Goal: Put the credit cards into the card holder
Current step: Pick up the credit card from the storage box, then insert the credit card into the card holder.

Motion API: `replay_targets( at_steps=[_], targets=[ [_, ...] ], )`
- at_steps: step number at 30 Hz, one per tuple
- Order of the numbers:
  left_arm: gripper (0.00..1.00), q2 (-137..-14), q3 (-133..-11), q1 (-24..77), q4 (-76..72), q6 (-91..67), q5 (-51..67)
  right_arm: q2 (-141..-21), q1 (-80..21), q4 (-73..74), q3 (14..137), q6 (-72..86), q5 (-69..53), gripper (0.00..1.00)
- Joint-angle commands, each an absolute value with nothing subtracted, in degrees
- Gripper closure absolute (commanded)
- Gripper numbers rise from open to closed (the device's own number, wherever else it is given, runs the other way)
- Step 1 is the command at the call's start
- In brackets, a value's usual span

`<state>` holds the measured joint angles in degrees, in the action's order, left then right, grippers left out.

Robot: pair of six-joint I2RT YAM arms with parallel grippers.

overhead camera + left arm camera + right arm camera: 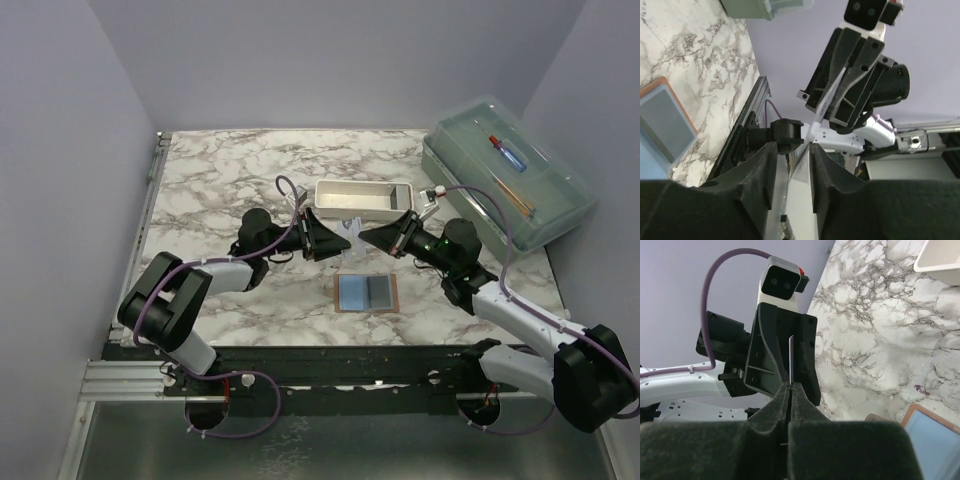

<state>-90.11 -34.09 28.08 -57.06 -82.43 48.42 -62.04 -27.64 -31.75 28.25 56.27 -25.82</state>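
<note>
A pale credit card [799, 185] is held above the table [220, 180], just in front of the white tray [362, 198], and is pinched tight in the closed right claw [790, 387]. The left claw [792, 150] is set around its other end at a narrow gap, not clamped on it. The card holder [367, 292] is laid open on the table below, blue-grey inside up.

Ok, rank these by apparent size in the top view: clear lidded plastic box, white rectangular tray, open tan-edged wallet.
1. Clear lidded plastic box, clearly the largest.
2. White rectangular tray.
3. Open tan-edged wallet, smallest, noticeably shorter than the tray.
</note>
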Motion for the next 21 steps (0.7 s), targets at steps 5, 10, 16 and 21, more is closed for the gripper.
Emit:
replay_targets(
  at_steps=[5,10,16,21],
  targets=[
    [0.95,-91.03,-33.66,29.0,-60.47,-81.34,48.86,-60.66,-27.51,-29.49,26.1,55.34,-25.59,1.0],
    [1.0,-92.96,-34.31,29.0,-51.76,-74.75,51.26,-59.04,-27.5,-7.64,29.02,47.21,-19.07,0.6],
    [1.0,-94.48,-39.73,32.0,-23.63,-56.57,51.54,-64.4,-27.51,4.12,30.43,41.5,-23.59,0.58],
    [1.0,-97.78,-45.22,37.29,-9.91,-48.62,47.14,-69.77,-27.51,7.29,30.47,41.68,-22.53,0.88]
  ],
)
